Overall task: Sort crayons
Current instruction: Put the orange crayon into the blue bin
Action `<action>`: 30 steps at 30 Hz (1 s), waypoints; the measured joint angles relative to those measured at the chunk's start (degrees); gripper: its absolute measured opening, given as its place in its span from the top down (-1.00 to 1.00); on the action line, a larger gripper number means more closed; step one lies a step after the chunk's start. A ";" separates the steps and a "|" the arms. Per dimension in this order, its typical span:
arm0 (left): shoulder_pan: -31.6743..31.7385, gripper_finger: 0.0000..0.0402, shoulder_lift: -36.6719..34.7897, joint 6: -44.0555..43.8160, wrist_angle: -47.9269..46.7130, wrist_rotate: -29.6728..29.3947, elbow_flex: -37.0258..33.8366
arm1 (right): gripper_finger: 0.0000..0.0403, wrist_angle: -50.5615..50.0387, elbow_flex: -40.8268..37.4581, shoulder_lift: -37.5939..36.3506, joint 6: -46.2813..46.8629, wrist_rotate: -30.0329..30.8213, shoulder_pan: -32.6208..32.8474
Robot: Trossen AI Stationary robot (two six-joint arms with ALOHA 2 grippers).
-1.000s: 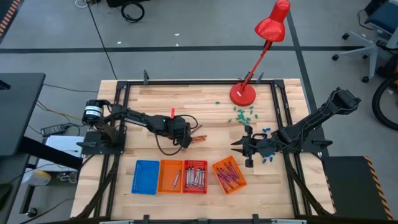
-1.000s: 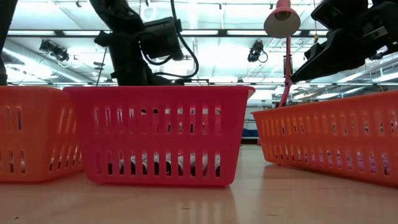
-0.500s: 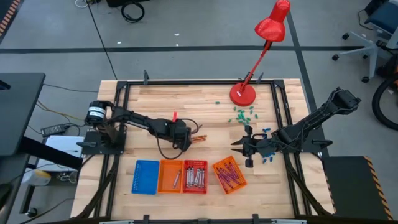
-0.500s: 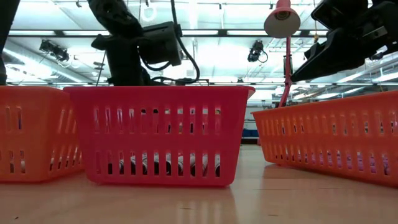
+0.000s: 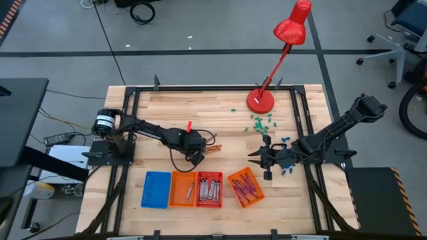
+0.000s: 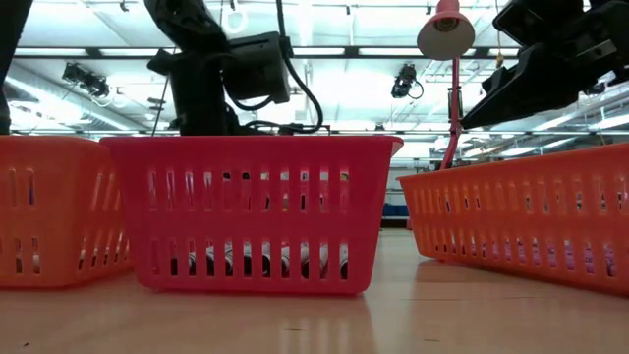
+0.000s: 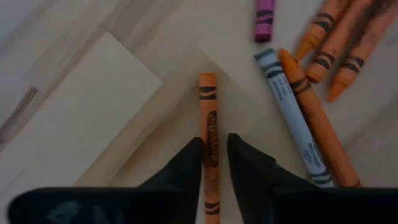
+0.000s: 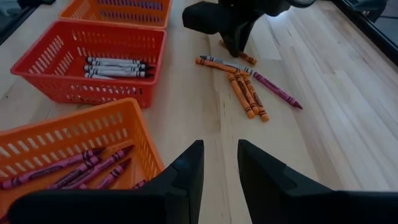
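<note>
Wooden table (image 5: 220,110) from above carries loose crayons (image 5: 212,150) beside the left gripper (image 5: 194,158), whose wrist view shows its fingers (image 7: 186,168) closing around an orange crayon (image 7: 209,140), while the right gripper (image 8: 217,168) hangs parted, empty, near baskets (image 8: 93,46).
</note>
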 joint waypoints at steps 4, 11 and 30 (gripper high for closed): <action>-0.10 0.78 0.15 3.77 -0.18 -0.13 0.89 | 0.49 -0.02 0.00 -0.02 -0.26 0.66 0.06; -0.20 0.88 0.13 10.13 0.34 -2.29 0.90 | 0.49 0.23 0.00 -0.01 -4.02 4.79 0.01; -2.60 0.81 0.17 22.28 0.65 -13.50 0.93 | 0.49 17.50 0.02 -0.02 -26.65 7.02 -16.02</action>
